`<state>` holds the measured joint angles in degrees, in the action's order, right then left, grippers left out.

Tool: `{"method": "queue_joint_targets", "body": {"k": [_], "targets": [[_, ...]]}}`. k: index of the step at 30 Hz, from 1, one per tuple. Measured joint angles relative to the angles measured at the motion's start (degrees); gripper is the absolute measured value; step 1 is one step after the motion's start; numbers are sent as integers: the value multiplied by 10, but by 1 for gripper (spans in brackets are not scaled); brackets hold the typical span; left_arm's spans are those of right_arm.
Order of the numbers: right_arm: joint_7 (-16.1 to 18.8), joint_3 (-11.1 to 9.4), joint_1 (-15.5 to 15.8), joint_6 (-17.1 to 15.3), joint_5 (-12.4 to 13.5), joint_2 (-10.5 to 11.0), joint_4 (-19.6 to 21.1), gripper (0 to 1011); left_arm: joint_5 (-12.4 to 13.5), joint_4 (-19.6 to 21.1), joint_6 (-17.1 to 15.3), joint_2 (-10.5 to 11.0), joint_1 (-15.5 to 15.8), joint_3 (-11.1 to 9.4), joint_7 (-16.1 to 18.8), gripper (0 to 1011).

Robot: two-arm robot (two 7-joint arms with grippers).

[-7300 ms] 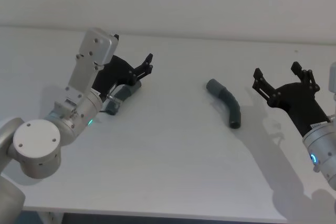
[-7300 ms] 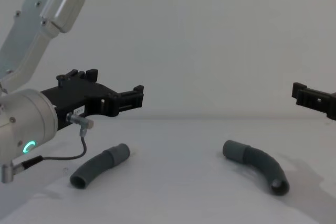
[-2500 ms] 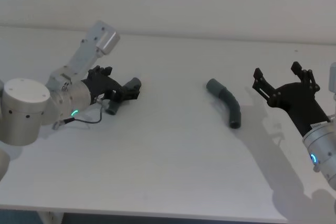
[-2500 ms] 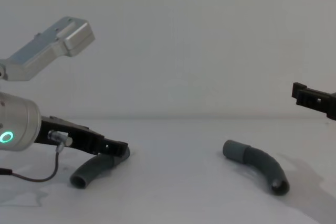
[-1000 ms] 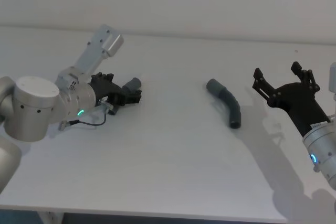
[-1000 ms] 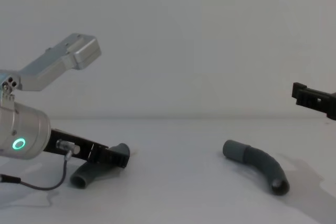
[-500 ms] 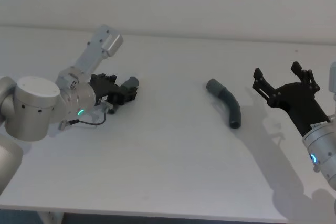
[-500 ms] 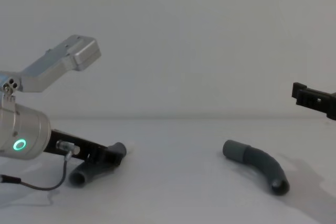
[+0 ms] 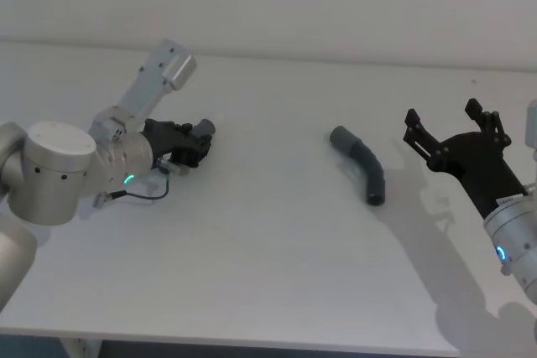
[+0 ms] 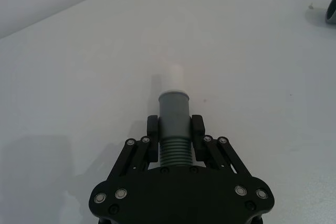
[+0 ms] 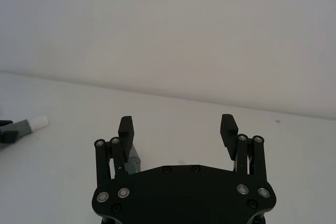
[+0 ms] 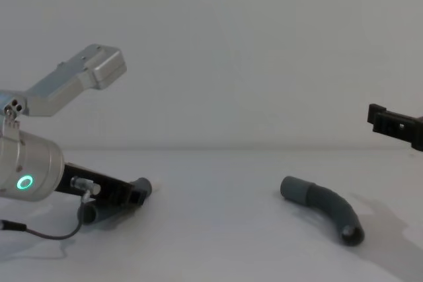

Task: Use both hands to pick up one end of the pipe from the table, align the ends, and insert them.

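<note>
My left gripper [image 9: 196, 143] is shut on one dark grey ribbed pipe piece [image 10: 174, 124] low at the left of the white table [image 9: 268, 249]. The fingers [image 10: 153, 131] clamp the ribs just behind its narrow grey cuff, whose pale whitish tip [image 10: 171, 75] points forward. In the chest view this gripper [image 12: 134, 193] sits close to the surface. The other curved pipe piece [image 9: 362, 165] lies free at centre right, wide cuff toward the back [image 12: 324, 207]. My right gripper [image 9: 446, 120] hovers open to its right, holding nothing [image 11: 177, 126].
A thin black cable [image 9: 138, 194] loops from the left gripper back to its own arm. The table's front edge [image 9: 252, 345] runs along the bottom of the head view. A plain pale wall [image 12: 231, 51] stands behind.
My left gripper came down over the left pipe piece and has just shut on it. The right arm and the other piece have not moved.
</note>
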<state>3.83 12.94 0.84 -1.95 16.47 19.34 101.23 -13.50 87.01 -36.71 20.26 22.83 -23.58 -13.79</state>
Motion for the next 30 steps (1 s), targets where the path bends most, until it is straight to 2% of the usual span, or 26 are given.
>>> {"method": "queue_joint_targets", "body": {"k": [14,21,30], "targets": [[14,4,-4,-9,1,4,5,1002,1,-1,0,0,0,0,0,356],[30,13,-16,-40,2,8,13,1002,1,-1,0,0,0,0,0,356],[35,25,-37,-102,3,1,14,1002,1,-1,0,0,0,0,0,356]]}}
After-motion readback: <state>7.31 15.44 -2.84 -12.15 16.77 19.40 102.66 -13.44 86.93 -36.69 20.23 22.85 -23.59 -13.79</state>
